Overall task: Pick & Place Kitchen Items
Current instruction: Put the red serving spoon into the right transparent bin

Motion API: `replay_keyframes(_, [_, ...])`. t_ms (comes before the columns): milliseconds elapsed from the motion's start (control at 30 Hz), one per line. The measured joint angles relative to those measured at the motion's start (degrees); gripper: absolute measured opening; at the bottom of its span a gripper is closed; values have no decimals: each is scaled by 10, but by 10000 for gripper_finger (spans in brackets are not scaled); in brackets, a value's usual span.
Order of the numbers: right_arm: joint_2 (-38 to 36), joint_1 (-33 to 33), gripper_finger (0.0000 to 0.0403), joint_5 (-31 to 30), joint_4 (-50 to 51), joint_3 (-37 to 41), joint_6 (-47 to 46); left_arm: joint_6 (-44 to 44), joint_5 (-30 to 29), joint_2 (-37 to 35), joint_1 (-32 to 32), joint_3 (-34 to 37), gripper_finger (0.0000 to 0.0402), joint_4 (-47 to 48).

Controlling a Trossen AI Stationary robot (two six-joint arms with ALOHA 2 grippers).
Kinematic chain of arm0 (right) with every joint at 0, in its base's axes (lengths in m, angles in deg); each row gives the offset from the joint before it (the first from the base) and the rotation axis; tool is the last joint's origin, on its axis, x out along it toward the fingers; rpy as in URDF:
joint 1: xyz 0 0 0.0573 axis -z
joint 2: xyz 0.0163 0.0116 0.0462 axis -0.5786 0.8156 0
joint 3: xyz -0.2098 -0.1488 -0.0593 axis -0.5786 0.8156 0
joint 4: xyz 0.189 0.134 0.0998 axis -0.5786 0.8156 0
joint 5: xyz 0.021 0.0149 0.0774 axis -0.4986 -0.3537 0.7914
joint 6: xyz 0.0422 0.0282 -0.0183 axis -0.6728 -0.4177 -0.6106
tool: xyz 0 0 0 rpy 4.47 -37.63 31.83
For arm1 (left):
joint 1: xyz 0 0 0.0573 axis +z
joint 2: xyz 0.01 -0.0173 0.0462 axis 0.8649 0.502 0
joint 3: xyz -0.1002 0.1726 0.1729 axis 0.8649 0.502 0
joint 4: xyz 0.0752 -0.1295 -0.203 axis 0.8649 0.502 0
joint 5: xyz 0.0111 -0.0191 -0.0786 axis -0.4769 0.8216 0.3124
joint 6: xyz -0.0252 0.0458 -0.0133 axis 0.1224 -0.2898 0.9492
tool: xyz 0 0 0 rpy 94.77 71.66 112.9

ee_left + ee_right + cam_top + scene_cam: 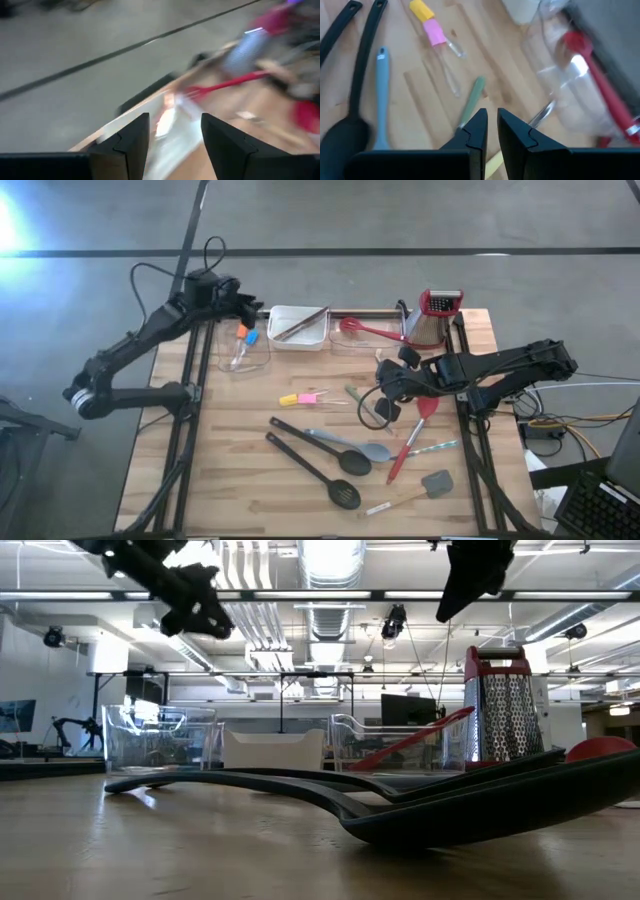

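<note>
The left gripper (243, 308) is hovering above the far-left corner of the pale wood-plank counter (240, 480), its dark fingers (131, 142) spread apart and holding nothing. The right gripper (491, 131) is hanging over the counter's middle-right, fingers nearly pressed together with only a thin gap and nothing between them.

Below it, loose utensils are lying scattered: a matte black solid spoon (318, 444), a black slotted spoon (316, 472), a grey-blue long-handled spoon (352, 443), a red spatula (413, 434), a grey square-headed spatula (418, 490), and small yellow and pink brushes with clear handles (302, 398).

At the far edge, a white rectangular tray (297, 337) is holding thin tongs, clear plastic bins are sitting either side, and a red-topped perforated metal box grater (503, 706) is standing upright. Behind, ceiling strip lights are glowing over a grey floor.
</note>
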Motion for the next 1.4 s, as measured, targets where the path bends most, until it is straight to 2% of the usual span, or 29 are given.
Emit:
replay_keyframes(100, [0, -9, 38, 20, 19, 0, -50, -3, 41, -32, -41, 14, 181, -34])
replay_keyframes(233, [0, -36, 38, 49, 74, 0, -165, -30, 46, -62, -120, 51, 177, -102])
replay_keyframes(367, [0, -88, 38, 53, 149, 0, -328, -66, 43, -73, -205, 126, 172, -244])
replay_keyframes(500, [0, -155, 38, 49, 183, 1, -494, -102, 22, -67, -261, 214, 165, -406])
replay_keyframes(600, [0, -200, 38, 46, 188, 5, -616, -108, -8, -58, -280, 275, 160, -498])
replay_keyframes(767, [18, -256, 38, 42, 199, 35, -818, -97, -13, -40, -284, 354, 159, -618])
replay_keyframes(900, [42, -281, 38, 54, 171, 72, -953, -88, -15, -29, -284, 384, 157, -657])
replay_keyframes(1100, [74, -290, 38, 66, 51, 105, -1014, -92, -15, -25, -284, 395, 157, -662])
replay_keyframes(1267, [110, -276, 38, 112, 43, 105, -1024, -93, -15, -22, -284, 396, 156, -662])
replay_keyframes(1400, [139, -273, 38, 121, 44, 100, -1019, -93, -15, -22, -284, 396, 156, -662])
